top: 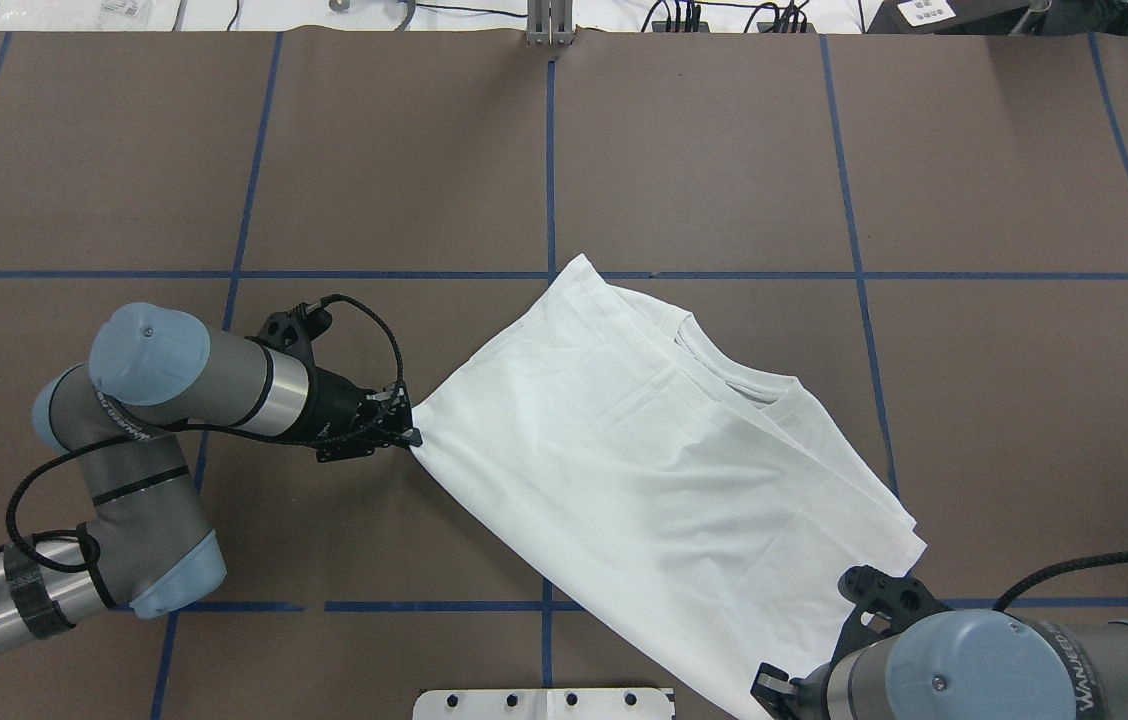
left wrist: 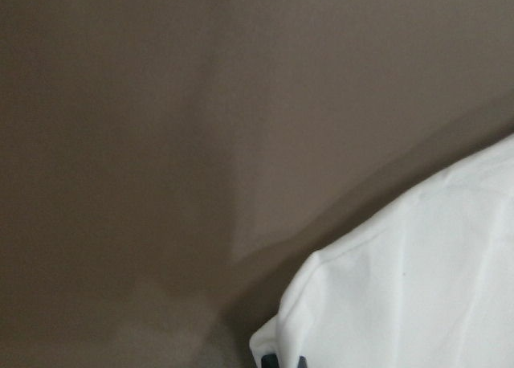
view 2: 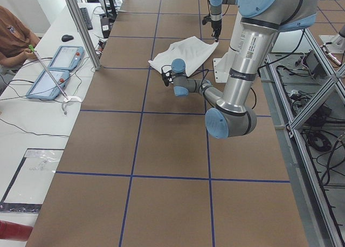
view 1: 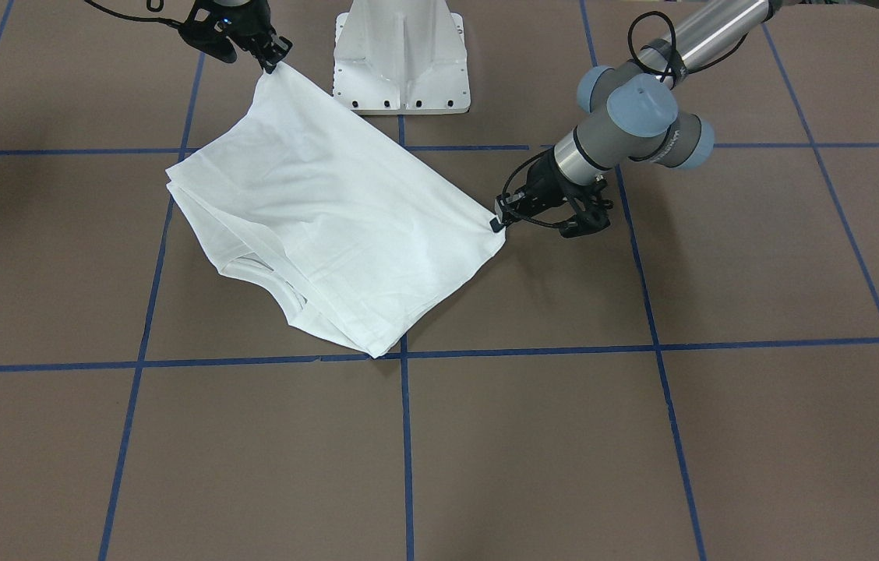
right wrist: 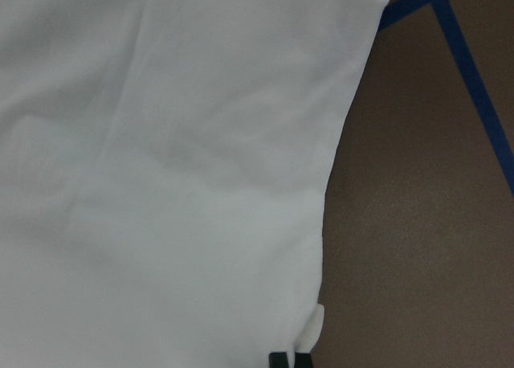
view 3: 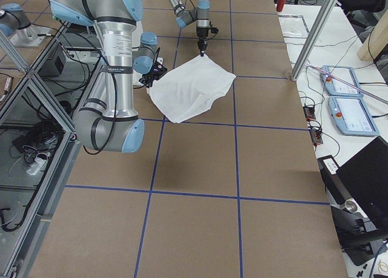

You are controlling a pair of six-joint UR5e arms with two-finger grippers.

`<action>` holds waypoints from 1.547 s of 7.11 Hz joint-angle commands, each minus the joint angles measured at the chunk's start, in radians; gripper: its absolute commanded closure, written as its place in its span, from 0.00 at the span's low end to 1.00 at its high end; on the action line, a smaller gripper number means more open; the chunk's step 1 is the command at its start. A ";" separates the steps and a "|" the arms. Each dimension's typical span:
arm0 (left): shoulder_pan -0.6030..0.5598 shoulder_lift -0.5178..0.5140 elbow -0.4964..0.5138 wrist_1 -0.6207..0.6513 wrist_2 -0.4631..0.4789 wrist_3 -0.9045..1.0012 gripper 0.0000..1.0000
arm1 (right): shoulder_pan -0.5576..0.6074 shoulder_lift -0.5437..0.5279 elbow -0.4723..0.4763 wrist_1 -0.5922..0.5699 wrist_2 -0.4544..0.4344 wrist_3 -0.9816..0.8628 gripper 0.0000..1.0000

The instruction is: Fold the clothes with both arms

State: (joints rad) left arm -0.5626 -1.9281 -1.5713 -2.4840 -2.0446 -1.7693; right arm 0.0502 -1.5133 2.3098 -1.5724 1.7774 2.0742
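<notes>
Pinching one corner of the white T-shirt [view 1: 330, 210] in my left gripper [view 1: 495, 224], I hold the cloth at the centre right of the front-facing frame, fingers closed tight on the fabric. My right gripper [view 1: 274, 64], at the upper left of that frame and near the white pedestal [view 1: 400, 62], is clamped on the opposite corner. The edge between my two grips runs taut and straight across the frame's middle. From it the shirt slopes down to the brown table [view 1: 642, 436], casting a shadow beneath the raised side.

The garment is doubled over, with layered edges showing along its lower left side. Its ribbed collar [view 1: 256, 269] peeks out there, in the lower left part of the cloth. The lowest corner lies at a crossing of the blue tape lines [view 1: 525, 352], just below the frame's centre.

In the overhead view the shirt fills the middle of the frame. My left arm reaches in from the left, and my right wrist is at the bottom right edge. Both wrist views show white cloth against the brown table.
</notes>
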 commanded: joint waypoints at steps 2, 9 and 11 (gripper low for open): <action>-0.109 -0.137 0.157 0.002 0.032 0.137 1.00 | 0.020 0.005 0.016 0.000 -0.006 0.029 0.00; -0.247 -0.574 0.756 -0.105 0.175 0.269 0.65 | 0.241 0.172 -0.070 0.000 -0.067 0.021 0.00; -0.256 -0.562 0.700 -0.102 0.169 0.263 0.50 | 0.240 0.216 -0.150 0.000 -0.130 0.018 0.00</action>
State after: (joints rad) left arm -0.8134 -2.4978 -0.8384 -2.5842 -1.8749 -1.5032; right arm 0.2893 -1.3186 2.2041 -1.5723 1.6854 2.0942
